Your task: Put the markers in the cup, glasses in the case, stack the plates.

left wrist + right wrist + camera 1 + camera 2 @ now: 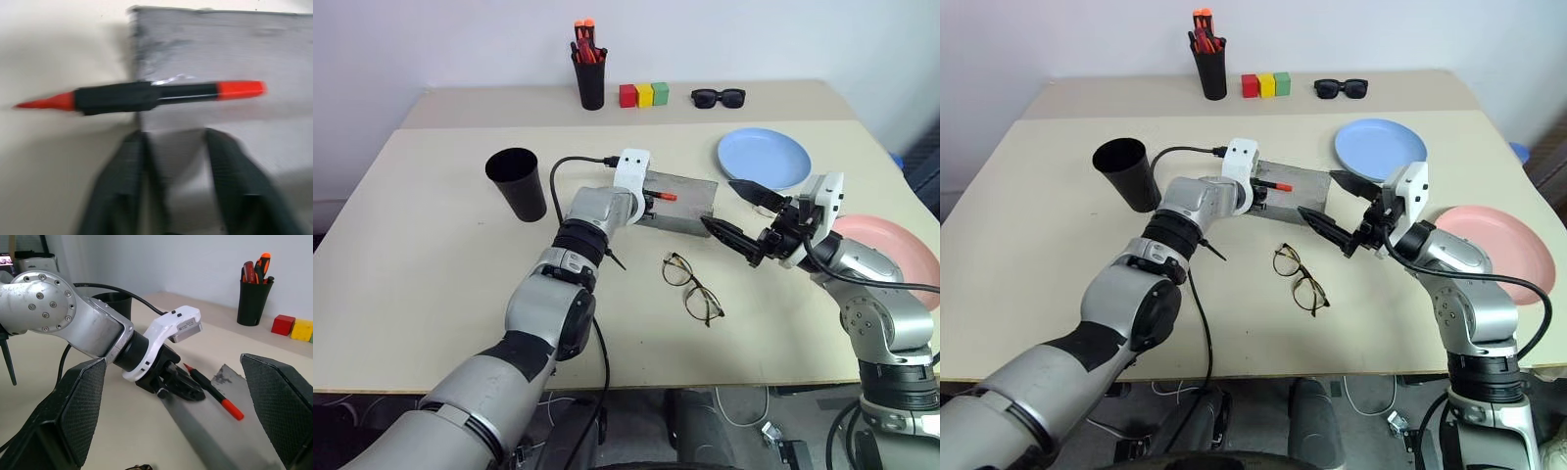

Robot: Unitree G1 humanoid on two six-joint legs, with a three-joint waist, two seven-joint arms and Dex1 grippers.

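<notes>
I can read no word, number or brand anywhere here. The small label on the white housing of my left wrist (188, 329) carries dark marks, but they are too small for me to make out. The marker (146, 95) lying across the edge of the case (220, 54) shows a plain black barrel with no print that I can tell.

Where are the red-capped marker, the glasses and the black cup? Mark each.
red-capped marker (146, 96), left wrist view, black barrel
glasses (691, 287), left eye view, bridge between lenses
black cup (521, 191), left eye view, outer wall
</notes>
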